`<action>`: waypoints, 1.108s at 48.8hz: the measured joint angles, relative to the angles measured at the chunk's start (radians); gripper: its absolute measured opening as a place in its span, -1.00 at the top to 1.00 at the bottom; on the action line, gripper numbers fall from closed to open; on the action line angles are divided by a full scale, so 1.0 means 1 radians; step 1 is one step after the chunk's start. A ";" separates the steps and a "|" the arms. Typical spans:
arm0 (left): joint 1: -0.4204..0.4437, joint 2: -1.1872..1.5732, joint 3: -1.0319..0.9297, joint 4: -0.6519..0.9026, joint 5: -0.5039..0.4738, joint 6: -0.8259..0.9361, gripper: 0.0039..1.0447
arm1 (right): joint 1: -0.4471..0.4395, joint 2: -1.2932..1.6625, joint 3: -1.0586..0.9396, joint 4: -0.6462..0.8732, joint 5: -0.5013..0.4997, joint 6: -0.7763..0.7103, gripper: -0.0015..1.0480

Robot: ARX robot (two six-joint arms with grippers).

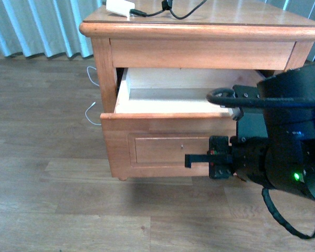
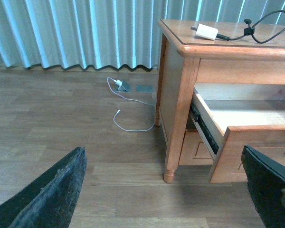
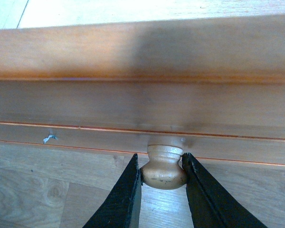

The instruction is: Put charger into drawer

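Drawer (image 1: 163, 121) open, charger (image 1: 121, 7) on the table (image 1: 226, 20) top.
Right end effector (image 3: 161, 162), lower right of the front frame, is clamped on the drawer's round knob (image 3: 164, 175); left end effector (image 2: 161, 190) hangs with fingers spread wide. The charger's white block lies at the front frame's top edge, left of centre.

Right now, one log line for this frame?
drawer open | charger on tabletop | right fingers shut on knob | left fingers open, holding nothing
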 joint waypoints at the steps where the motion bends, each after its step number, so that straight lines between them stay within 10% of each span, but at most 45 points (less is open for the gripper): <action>1: 0.000 0.000 0.000 0.000 0.000 0.000 -0.89 | 0.000 -0.006 -0.011 0.002 -0.002 0.001 0.58; 7: 0.000 0.000 0.000 0.000 0.000 0.000 -0.89 | 0.001 -0.032 -0.054 0.013 -0.009 0.002 0.55; 28: 0.000 0.000 0.000 0.000 0.000 0.000 -0.89 | -0.063 -0.388 -0.193 -0.137 -0.003 0.035 -0.87; 54: 0.000 0.000 0.000 0.000 0.000 0.000 -0.89 | -0.254 -1.181 -0.365 -0.438 -0.233 -0.119 -0.85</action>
